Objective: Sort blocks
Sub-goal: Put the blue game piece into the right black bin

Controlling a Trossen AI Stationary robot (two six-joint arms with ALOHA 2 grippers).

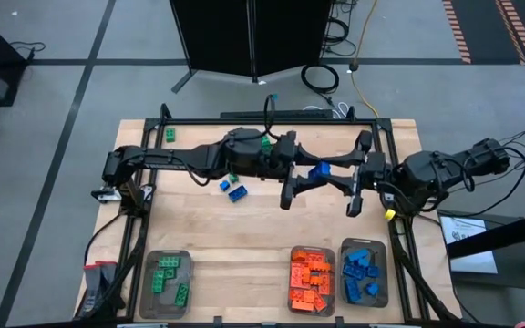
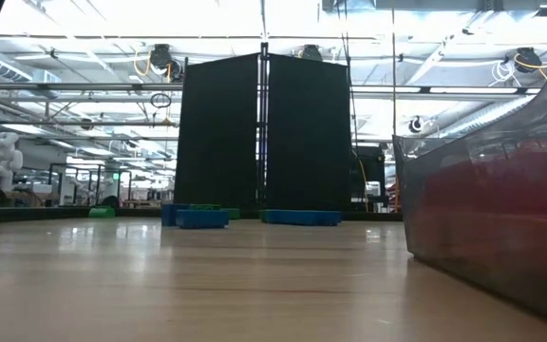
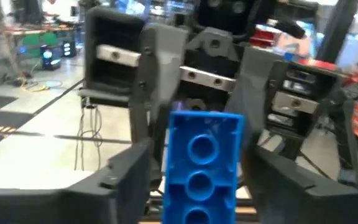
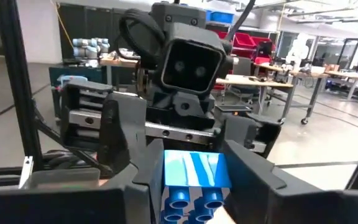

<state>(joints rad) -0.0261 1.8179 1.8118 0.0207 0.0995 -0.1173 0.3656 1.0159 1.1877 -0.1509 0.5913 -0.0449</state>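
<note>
A blue block (image 1: 318, 171) is held in the air over the middle of the table, between my two grippers, which face each other level. My right gripper (image 4: 194, 186) comes from the table's right and is shut on the block (image 4: 194, 177). My left gripper (image 3: 201, 180) comes from the left and is open. Its fingers stand on either side of the same block (image 3: 202, 162), with a narrow gap on each side. Loose blue blocks (image 1: 233, 190) and green ones (image 1: 169, 135) lie on the tabletop. My right gripper pinches the blue block by its two opposite side faces (image 4: 168, 180) between its two fingers. The fingers lie level and come from the table's right. The block is lifted well clear of the table, and its free end reaches out between the left gripper's fingers.
Three clear trays stand along the near edge: one with green blocks (image 1: 146, 293), one with orange blocks (image 1: 292, 273) and one with blue blocks (image 1: 386, 273). In the low view a tray wall (image 2: 492, 190) fills the right side, and blue blocks (image 2: 200, 218) lie farther off.
</note>
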